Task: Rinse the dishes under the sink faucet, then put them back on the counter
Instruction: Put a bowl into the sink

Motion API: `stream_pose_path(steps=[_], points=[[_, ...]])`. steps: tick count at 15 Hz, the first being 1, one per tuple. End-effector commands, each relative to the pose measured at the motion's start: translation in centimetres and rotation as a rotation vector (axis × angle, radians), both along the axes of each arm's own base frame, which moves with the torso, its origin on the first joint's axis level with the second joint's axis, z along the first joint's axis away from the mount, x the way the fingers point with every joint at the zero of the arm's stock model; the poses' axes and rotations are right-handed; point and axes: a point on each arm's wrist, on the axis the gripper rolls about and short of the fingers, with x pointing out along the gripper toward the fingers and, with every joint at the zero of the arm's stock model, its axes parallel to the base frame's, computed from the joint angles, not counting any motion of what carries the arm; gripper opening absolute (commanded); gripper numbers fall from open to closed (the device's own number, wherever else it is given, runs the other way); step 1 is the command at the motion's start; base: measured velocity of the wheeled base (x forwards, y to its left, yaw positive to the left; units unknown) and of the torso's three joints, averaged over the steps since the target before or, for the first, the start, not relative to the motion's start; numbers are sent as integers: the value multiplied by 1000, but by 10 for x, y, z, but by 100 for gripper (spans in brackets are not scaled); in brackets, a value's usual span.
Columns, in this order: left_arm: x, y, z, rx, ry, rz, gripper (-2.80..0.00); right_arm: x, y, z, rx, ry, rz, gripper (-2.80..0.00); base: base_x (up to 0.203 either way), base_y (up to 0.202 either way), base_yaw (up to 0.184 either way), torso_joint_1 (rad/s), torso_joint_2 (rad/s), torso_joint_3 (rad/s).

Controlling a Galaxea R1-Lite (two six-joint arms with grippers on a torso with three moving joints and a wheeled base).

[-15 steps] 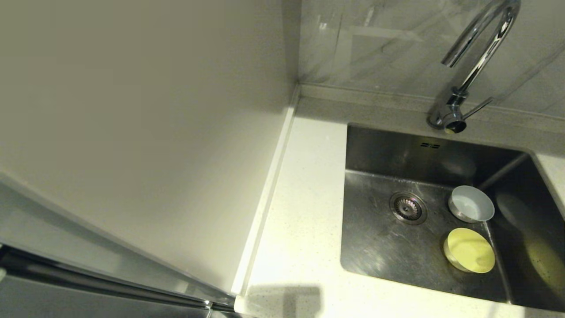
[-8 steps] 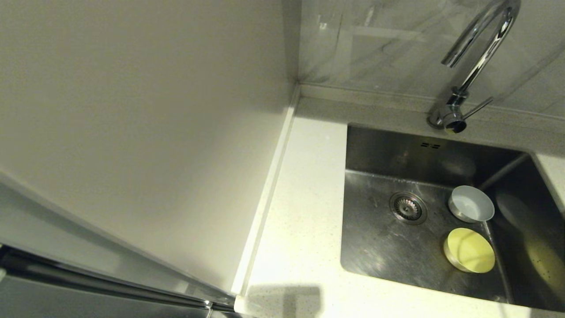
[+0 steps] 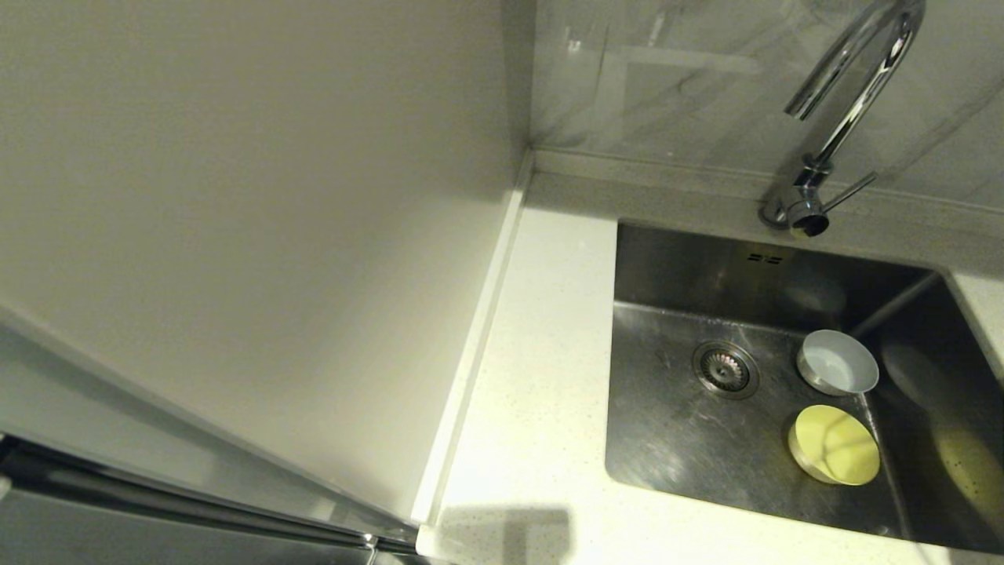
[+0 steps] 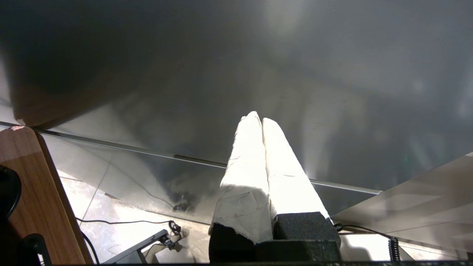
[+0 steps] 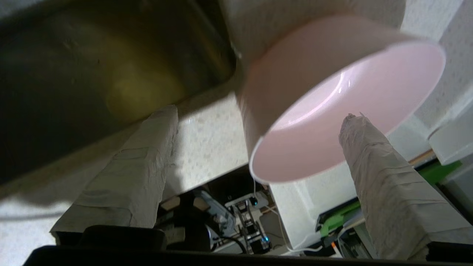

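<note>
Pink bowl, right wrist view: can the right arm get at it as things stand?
Probably yes. The right gripper is open, and the pink bowl on the counter by the sink lies just ahead of its fingers, with nothing between them.

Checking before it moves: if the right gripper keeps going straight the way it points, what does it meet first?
Probably the pink bowl: the open right gripper points at it on the counter, one finger already level with its rim. Depth is unclear.

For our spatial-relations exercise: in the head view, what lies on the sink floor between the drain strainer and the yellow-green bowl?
Nothing: the head view shows bare steel sink floor between the drain strainer and the yellow-green bowl.
</note>
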Motion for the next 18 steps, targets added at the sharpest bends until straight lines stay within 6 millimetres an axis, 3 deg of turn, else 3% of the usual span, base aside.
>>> stream_pose_path(steps=[1,2,12,15,18], points=[[0,0,-1,-1,3,0,-280,5,-8,-10,12,0,-4,0,0,0,0,0,0,0],[0,0,-1,-1,3,0,-280,7,-11,-12,1,-11,-5,-280,0,0,0,0,0,0],[0,0,-1,-1,3,0,-280,13,-30,-17,-18,-40,-33,-280,0,0,0,0,0,0],[0,0,-1,-1,3,0,-280,8,-22,-7,-18,-75,-1,-280,0,0,0,0,0,0],[0,0,-1,-1,3,0,-280,0,4,15,-34,-153,110,-280,0,0,0,0,0,0]])
